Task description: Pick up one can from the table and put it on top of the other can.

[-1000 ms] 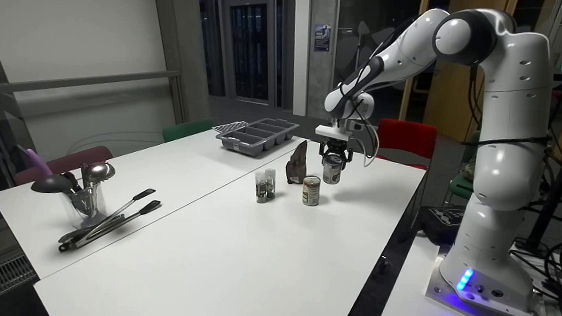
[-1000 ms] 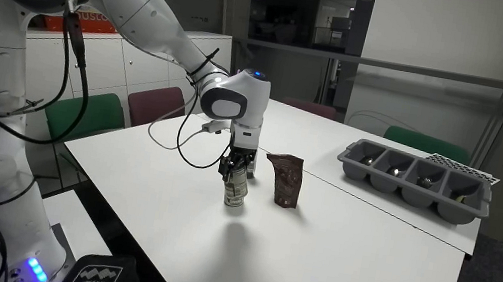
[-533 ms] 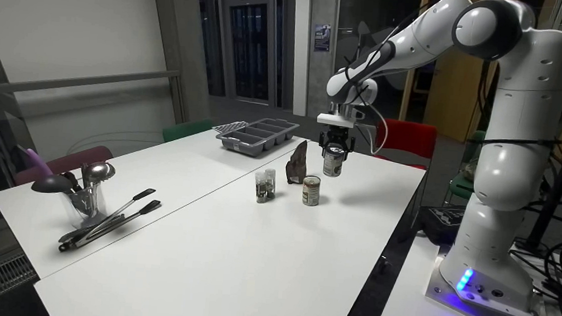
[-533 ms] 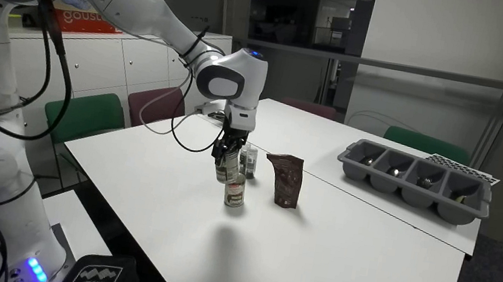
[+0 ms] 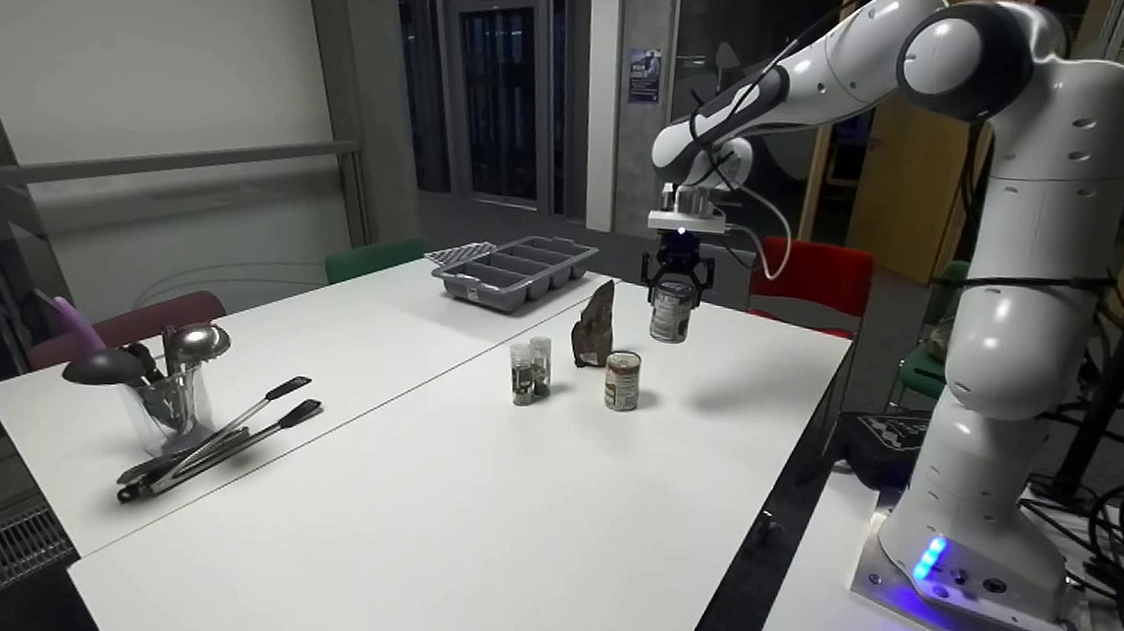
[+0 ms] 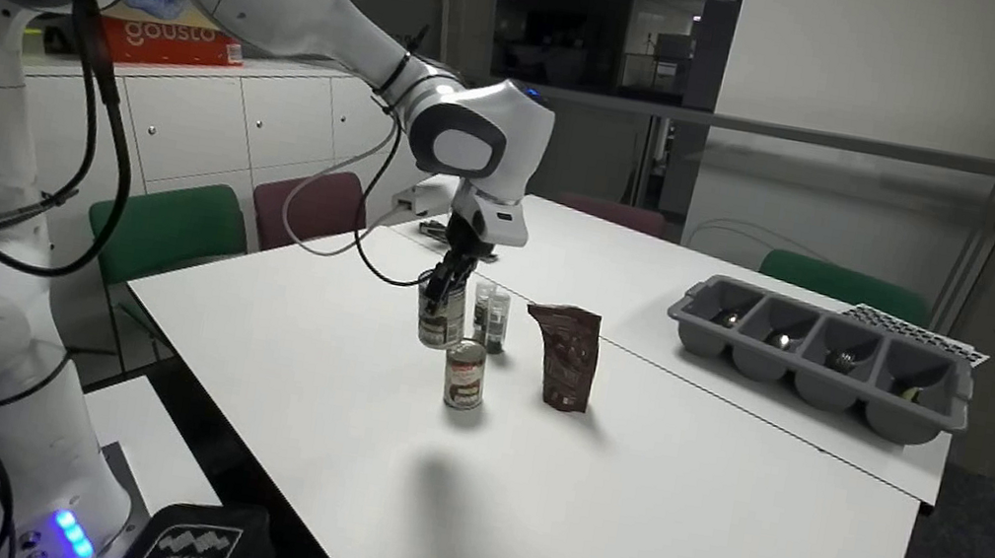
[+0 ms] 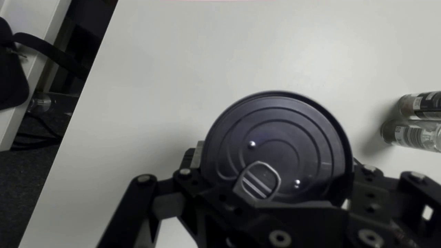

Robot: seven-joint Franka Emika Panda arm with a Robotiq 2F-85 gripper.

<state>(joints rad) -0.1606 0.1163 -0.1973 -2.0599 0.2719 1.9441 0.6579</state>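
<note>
Fingers (image 6: 444,289) clasping held can (image 7: 275,144), stack not yet made

Held can is hanging in the grip, off the table (image 5: 467,509); whether it is leaning, I cannot tell. Other can (image 5: 622,380) is standing upright, lower, showing apart from it in an exterior view and not appearing in the wrist view. Risk: descending here would likely be missing it, or clipping its rim and tipping it. Fingers are slanting; releasing unlevelled could be setting the held can down on one side and toppling it.

Jars (image 6: 498,320) and pouch (image 6: 572,359) are standing near, so sideways correcting should be staying short. Beyond, the robot-side edge (image 5: 783,455) is running well apart, leaving room for backing off; tray (image 6: 824,389) is sitting farthest.
</note>
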